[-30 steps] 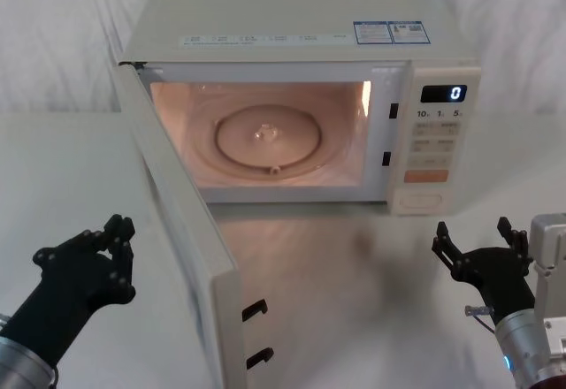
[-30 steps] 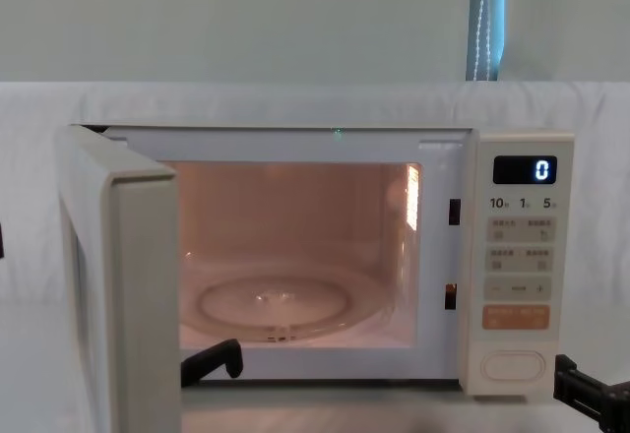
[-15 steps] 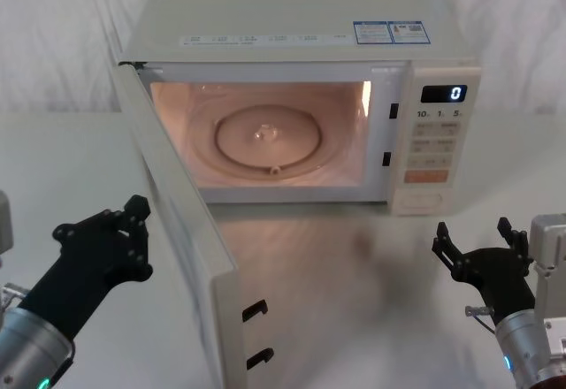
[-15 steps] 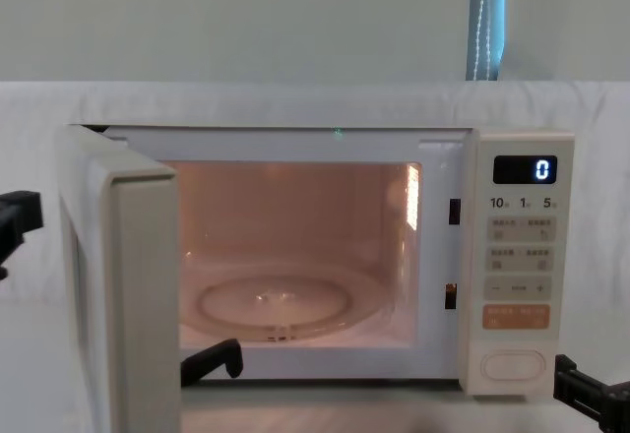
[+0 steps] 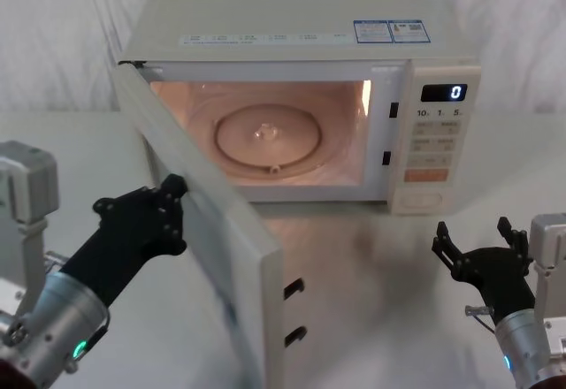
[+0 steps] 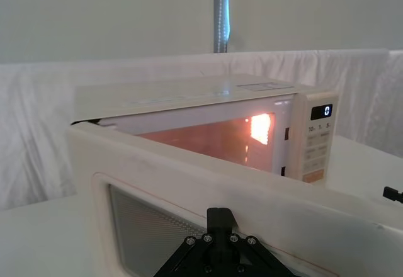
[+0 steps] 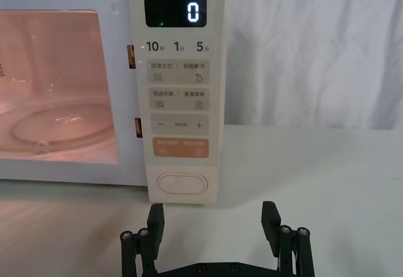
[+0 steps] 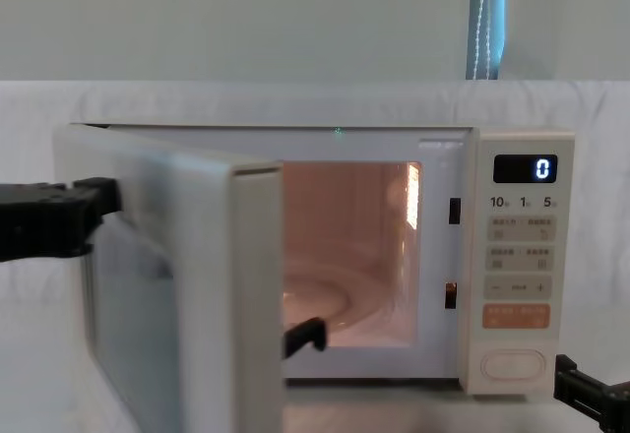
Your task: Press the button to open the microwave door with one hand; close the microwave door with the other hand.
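Left gripper (image 5: 168, 208) has pushed the microwave door (image 5: 212, 247) partly closed

The microwave door (image 5: 212, 230) is cream with a dark window edged by a thin pink line. The oven cavity (image 5: 265, 133) glows warm orange-pink. The button (image 7: 182, 184) is plain cream, beneath an orange key (image 7: 181, 146). The display (image 7: 175, 12) is black with a white zero. Both tools, left (image 5: 155, 221) and right (image 5: 482, 252), are black. The bench (image 5: 389, 318) is white.
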